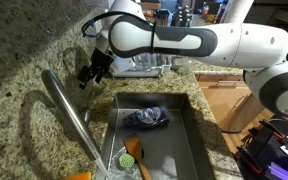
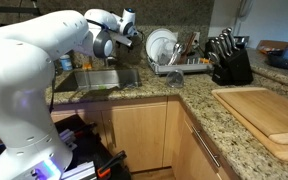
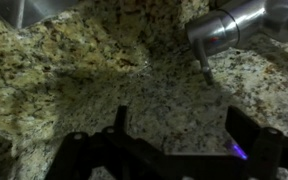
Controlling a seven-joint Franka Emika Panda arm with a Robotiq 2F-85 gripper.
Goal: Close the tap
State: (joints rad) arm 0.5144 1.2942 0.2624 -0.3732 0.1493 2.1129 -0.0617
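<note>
The tap (image 1: 69, 110) is a long brushed-steel tube that slants across the granite counter towards the sink (image 1: 189, 110). In the wrist view its steel base (image 3: 229, 25) lies at the upper right, with a thin lever handle (image 3: 204, 68) pointing down from it. My gripper (image 1: 92, 70) hovers over the counter behind the sink, close to the tap's base end. In the wrist view the two dark fingers (image 3: 184, 125) stand wide apart over bare granite, open and empty, with the lever a little beyond them. In an exterior view the gripper (image 2: 134, 30) is up by the back wall.
The sink holds a dark blue cloth (image 1: 146, 118), a wooden spoon and a small round green scrubber (image 1: 132, 155). A dish rack with plates (image 2: 164, 48), a knife block (image 2: 229, 60) and a wooden cutting board (image 2: 269, 110) stand on the counter.
</note>
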